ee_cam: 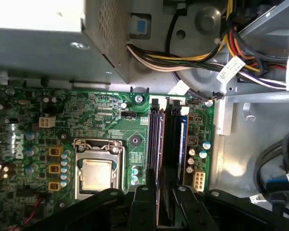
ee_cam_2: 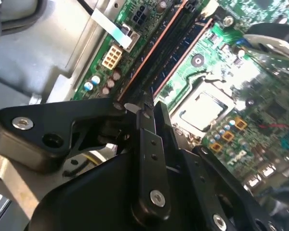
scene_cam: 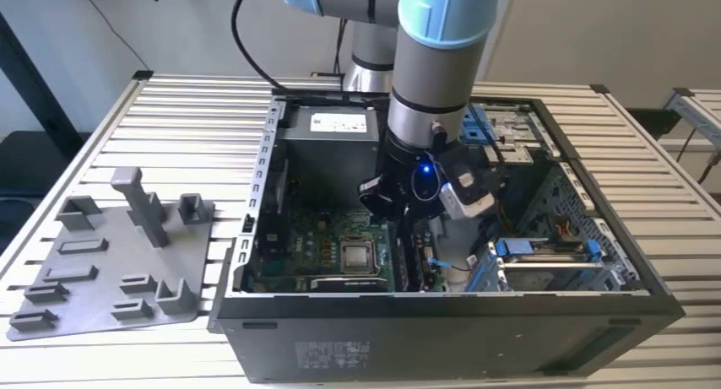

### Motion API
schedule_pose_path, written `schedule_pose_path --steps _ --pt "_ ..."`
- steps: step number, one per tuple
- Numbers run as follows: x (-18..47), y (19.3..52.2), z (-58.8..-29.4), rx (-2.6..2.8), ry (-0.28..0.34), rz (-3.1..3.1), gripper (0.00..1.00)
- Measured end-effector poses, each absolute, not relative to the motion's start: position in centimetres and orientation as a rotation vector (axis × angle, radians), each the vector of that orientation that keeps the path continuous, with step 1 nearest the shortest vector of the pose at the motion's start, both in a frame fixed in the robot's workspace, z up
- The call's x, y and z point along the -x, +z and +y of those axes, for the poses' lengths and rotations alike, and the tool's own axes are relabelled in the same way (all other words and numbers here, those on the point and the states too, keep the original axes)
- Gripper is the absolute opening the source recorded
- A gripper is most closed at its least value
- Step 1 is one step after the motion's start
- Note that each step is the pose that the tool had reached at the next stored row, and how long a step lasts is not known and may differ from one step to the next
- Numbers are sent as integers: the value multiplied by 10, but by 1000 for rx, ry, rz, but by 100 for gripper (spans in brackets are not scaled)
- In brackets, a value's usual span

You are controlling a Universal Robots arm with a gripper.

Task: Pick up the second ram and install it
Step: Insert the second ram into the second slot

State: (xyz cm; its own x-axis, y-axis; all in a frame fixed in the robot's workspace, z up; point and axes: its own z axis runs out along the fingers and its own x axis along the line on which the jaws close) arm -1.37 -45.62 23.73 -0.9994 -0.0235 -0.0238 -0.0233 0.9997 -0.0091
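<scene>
Exterior view: arm reaches down into the open PC case (scene_cam: 451, 321), gripper (scene_cam: 411, 205) low over the motherboard (scene_cam: 304, 254), just on the exterior view's right of the silver processor (scene_cam: 360, 256); grey holder tray (scene_cam: 101, 262) sits outside the case, well apart. In both wrist views the second ram (ee_cam: 160, 144) is a dark stick w/ a copper-toned edge, lying along the memory slots (ee_cam: 176, 139) beside the processor. Its long axis runs straight away from the jaws, in line w/ the gap between them. Near end of the stick disappears between the fingers (ee_cam_2: 151, 159), which stand narrow and close together on it, so I judge the gripper is holding the ram at or in its slot. Can't tell if it's fully seated or if the end latches have closed.
</scene>
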Motion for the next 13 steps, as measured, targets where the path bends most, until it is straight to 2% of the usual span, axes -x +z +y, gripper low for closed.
schedule_pose_path --steps 6,7,8,13 --pt "14 242 -456 37 -6 3117 22" --pt "14 242 -456 37 -5 3117 20" --pt "14 242 -456 37 -5 3117 13" --pt "14 242 -456 37 -1 3117 11"
